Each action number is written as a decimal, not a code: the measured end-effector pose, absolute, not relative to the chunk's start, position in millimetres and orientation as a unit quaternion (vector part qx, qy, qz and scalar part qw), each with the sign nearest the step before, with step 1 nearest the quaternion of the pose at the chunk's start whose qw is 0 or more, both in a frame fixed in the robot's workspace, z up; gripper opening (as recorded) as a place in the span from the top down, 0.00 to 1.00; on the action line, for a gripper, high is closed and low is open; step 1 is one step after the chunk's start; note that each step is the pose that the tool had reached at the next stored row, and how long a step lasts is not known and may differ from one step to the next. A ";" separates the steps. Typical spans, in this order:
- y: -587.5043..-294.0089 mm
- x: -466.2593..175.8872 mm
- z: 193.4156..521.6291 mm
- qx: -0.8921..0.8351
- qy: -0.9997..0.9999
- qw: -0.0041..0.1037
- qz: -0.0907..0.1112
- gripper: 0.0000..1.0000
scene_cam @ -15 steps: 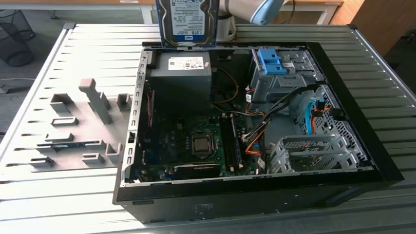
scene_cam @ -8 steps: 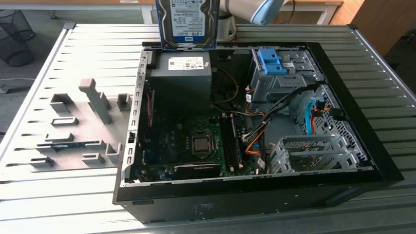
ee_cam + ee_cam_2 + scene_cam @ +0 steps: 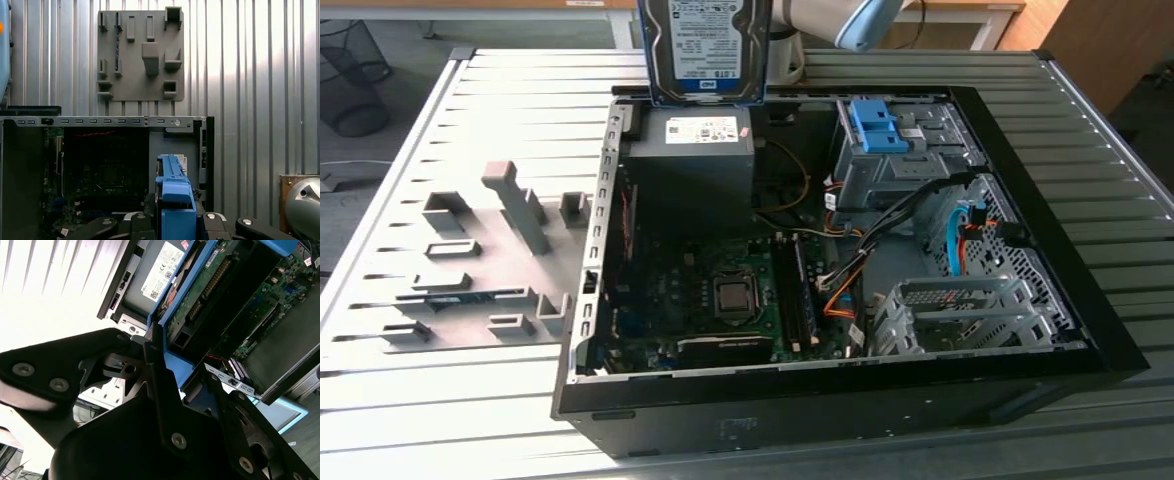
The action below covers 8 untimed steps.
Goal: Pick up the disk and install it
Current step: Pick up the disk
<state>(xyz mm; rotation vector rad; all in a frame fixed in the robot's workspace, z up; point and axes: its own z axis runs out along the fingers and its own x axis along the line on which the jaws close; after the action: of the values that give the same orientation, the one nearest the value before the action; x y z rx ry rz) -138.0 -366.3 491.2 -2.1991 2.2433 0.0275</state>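
Note:
The disk, a silver drive with a white-and-blue label in a blue carrier, hangs upright above the back edge of the open computer case, over the grey power supply. In the second wrist view my gripper is shut on the disk, whose green circuit-board side and blue frame show between the black fingers. In the first wrist view the disk's blue carrier edge stands between the fingers of the gripper, with the case beyond it.
Inside the case, a metal drive bay with a fixed blue bracket sits at the back right, a perforated metal cage at the front right, and cables run between them. A grey fixture plate lies on the slatted table at the exterior view's left.

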 end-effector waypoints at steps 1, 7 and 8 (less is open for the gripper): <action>-366.3 -138.0 491.2 -0.700 0.714 0.000 0.009 0.64; -366.5 -138.0 491.3 -0.700 0.714 0.000 0.009 0.64; -366.5 -138.0 491.2 -0.700 0.714 0.000 0.009 0.64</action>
<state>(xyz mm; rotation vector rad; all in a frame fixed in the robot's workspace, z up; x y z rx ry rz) -138.0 -366.5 491.2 -2.1992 2.2433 0.0275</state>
